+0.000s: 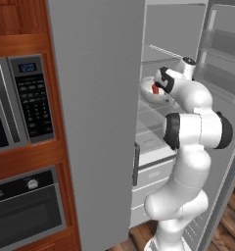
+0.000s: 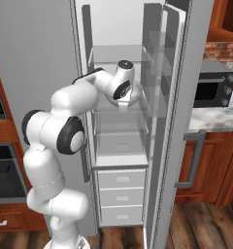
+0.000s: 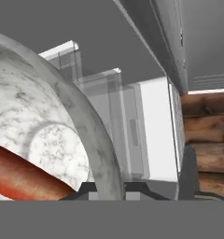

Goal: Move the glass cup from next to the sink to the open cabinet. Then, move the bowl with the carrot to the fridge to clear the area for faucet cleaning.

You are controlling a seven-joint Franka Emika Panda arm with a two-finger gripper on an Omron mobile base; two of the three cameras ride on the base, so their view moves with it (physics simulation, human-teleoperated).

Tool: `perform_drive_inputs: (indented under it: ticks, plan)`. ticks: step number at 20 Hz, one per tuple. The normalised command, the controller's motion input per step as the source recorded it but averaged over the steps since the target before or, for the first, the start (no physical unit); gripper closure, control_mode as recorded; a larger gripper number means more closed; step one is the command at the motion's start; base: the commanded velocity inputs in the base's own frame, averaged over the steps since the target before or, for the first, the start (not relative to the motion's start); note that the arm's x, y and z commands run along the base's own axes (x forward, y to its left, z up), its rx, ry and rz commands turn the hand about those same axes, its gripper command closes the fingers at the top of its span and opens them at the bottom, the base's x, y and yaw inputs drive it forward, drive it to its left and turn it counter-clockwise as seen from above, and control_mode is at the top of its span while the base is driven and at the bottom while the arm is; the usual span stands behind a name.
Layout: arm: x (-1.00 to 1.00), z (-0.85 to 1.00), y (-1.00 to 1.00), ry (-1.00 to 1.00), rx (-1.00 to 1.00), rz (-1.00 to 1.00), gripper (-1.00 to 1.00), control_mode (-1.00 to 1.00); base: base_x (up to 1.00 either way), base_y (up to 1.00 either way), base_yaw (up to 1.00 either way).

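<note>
Reaching into the open fridge (image 1: 105, 98), the white arm (image 1: 188, 142) holds the bowl (image 1: 150, 93) at the level of a middle shelf (image 1: 153, 117), with the jaws clenched on the bowl's rim. In the hand view the two dark fingertips (image 3: 86, 189) sit on either side of the bowl's edge (image 3: 104, 158), one inside and one outside, so the rim is pinched between them. The bowl is white with faint grey marbling, and the carrot (image 3: 25, 179) lies across its bottom, orange-red, running toward the lower left of that view.

From the left base view the bowl shows just beyond the fridge's grey side wall, with a small red patch of carrot (image 1: 155, 89) visible inside it next to the black wrist. Whether the bowl rests on the shelf or hangs just above it cannot be told. From the right base view the bowl (image 2: 134, 98) peeks out behind the wrist, in front of the clear shelves, and the fridge door (image 2: 181, 97) stands swung open to the right with its pale bins. Three grey drawers (image 2: 121, 194) sit at the bottom of the fridge.

A microwave (image 1: 21, 103) with a keypad is built into the wooden wall to the left of the fridge, with an oven (image 1: 26, 211) below it. A black toaster oven (image 2: 213, 90) stands on the marble table (image 2: 210, 119) to the right.
</note>
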Motion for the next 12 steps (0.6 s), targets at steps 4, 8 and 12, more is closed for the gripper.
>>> perform_drive_inputs:
  ticks: [4,8,12]
  plan:
    - [0.93,-0.07,0.00,0.00,0.00,-0.04,1.00,-1.00,0.00,0.00,0.00]
    - [0.75,-0.30,0.00,0.04,0.00,0.00,1.00,-1.00,0.00,0.00,0.00]
    - [0.94,-0.18,0.00,0.03,0.00,0.00,1.00,-1.00,0.00,0.00,0.00]
